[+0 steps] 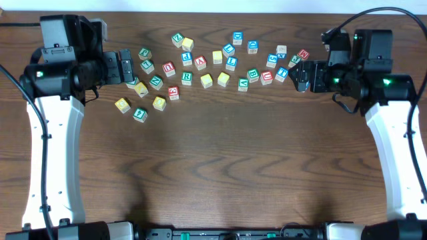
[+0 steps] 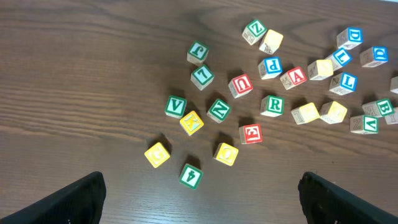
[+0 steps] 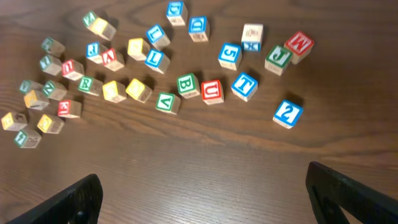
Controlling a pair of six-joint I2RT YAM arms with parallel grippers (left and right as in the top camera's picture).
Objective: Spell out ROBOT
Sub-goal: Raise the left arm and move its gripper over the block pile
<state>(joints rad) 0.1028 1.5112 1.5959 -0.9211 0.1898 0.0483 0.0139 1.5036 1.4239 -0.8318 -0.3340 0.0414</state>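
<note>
Several wooden letter blocks lie scattered along the back of the table. A green R block [image 1: 187,77] sits in the middle of the left cluster; it also shows in the left wrist view [image 2: 272,105] and the right wrist view [image 3: 89,84]. A green B block [image 3: 187,84] and a blue T block [image 3: 244,86] lie in the right cluster. A yellow block [image 2: 226,153] that looks like an O lies near the left cluster's front. My left gripper [image 1: 127,67] [image 2: 202,199] is open and empty beside the left cluster. My right gripper [image 1: 301,75] [image 3: 205,199] is open and empty beside the right cluster.
Other blocks include a red U [image 2: 240,85], a red E [image 2: 250,133], a green V [image 2: 175,106], a green Z [image 2: 218,110], a red M [image 3: 299,44] and a blue 2 [image 3: 287,114]. Bare wood [image 1: 220,160] fills the table's front half.
</note>
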